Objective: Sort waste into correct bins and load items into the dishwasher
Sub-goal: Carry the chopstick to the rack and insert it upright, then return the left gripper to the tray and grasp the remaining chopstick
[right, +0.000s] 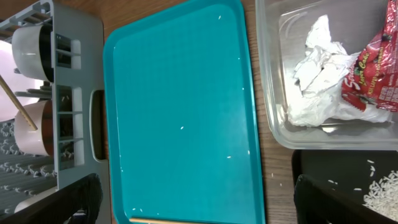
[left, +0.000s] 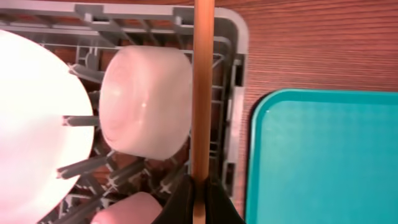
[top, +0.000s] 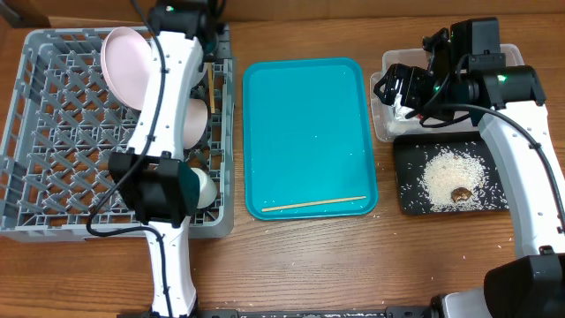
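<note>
The grey dish rack (top: 53,132) holds the pinkish-white plate (top: 124,53) on edge, a pinkish-white bowl (left: 146,102) and a pale bowl (top: 203,187). My left gripper (left: 200,186) is shut on a wooden chopstick (left: 202,81) above the rack's right side. The arm mostly hides it from overhead. The clear tub (right: 267,93) holds the white napkin (right: 317,68) and the red wrapper (right: 373,74). The black tray (top: 406,177) holds rice (top: 450,172) and a brown scrap (top: 461,194). My right gripper (top: 393,88) is open and empty, high beside the tub.
The teal serving tray (top: 309,132) lies between the rack and the bins, with a second chopstick (top: 313,204) along its near edge and a few rice grains. A white cup (right: 28,40) sits in the rack's right side.
</note>
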Controlling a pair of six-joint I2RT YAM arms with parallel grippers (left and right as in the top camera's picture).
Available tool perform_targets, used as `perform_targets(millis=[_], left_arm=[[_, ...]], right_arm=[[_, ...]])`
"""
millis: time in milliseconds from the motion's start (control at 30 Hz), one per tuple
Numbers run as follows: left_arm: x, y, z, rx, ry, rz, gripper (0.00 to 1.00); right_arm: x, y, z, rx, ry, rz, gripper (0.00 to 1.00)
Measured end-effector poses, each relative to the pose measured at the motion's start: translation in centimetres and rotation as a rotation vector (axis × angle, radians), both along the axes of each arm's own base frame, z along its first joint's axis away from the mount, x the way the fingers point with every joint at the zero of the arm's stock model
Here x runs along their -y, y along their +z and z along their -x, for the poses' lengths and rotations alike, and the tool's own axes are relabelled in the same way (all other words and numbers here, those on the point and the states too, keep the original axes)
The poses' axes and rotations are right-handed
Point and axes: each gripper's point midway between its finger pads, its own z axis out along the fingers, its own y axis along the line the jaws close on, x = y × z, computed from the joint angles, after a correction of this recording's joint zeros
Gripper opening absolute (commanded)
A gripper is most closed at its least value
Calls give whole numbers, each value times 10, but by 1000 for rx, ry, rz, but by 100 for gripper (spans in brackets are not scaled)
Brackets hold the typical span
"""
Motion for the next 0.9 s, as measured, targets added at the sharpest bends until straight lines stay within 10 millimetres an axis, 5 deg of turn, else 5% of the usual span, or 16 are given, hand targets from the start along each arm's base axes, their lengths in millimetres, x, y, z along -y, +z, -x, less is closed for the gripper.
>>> perform_targets(millis=[267,300,333,433,733,900], left_arm=[[4,-19,1,-31,-31,0,10],[3,-24,2,-42,-33,-2,22],[3,-29,4,-55,-34,-4,46],[3,-32,5,-65,-38,-8,75],[8,-29,19,-117,-67,-22,73],[48,-1,39,-118,-252,-41,77]], right_arm=[[0,0,0,1,0,1,100],[0,0,0,0,0,0,99],[0,0,0,1,0,0,100],[0,0,0,0,0,0,100],[0,0,0,0,0,0,100],[0,0,0,0,0,0,100]])
